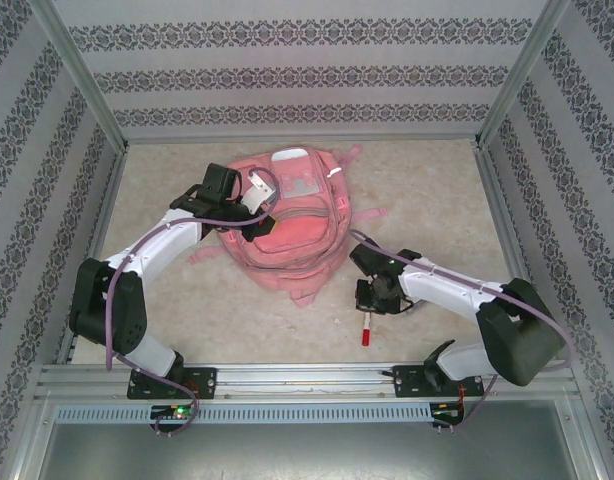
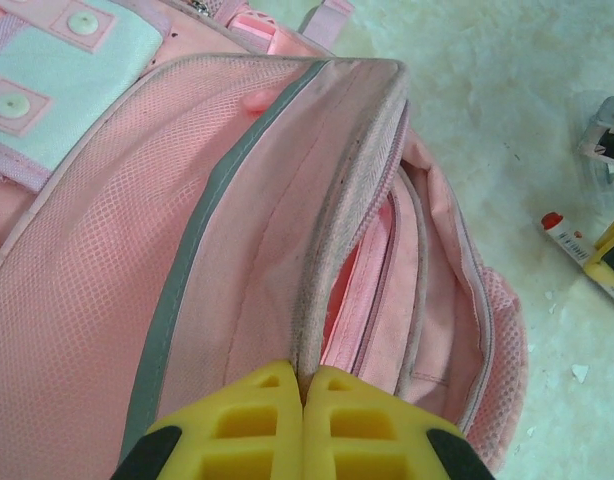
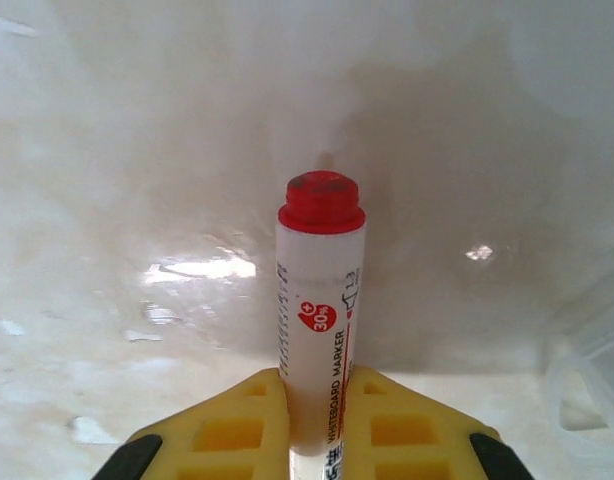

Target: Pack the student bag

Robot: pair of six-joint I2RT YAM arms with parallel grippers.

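– Left gripper (image 2: pixel 305 388): what was it gripping?
– Its fingers pinched tight on the rim of the student bag's (image 1: pixel 292 225) gaping mouth. The pink bag lay mid-table (image 1: pixel 437 200), toward the far wall.
– And the right gripper (image 3: pixel 317 390)?
– Clamped around a red-capped whiteboard marker (image 3: pixel 320 290), near the bag's right side.

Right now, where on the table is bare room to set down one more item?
Widest free patch: the table between the student bag and the right wall. Also free: the near strip between the two arm bases, left of the marker. Crowded: the bag's left side, where the left tool pinches its rim, and around the right tool on the marker.
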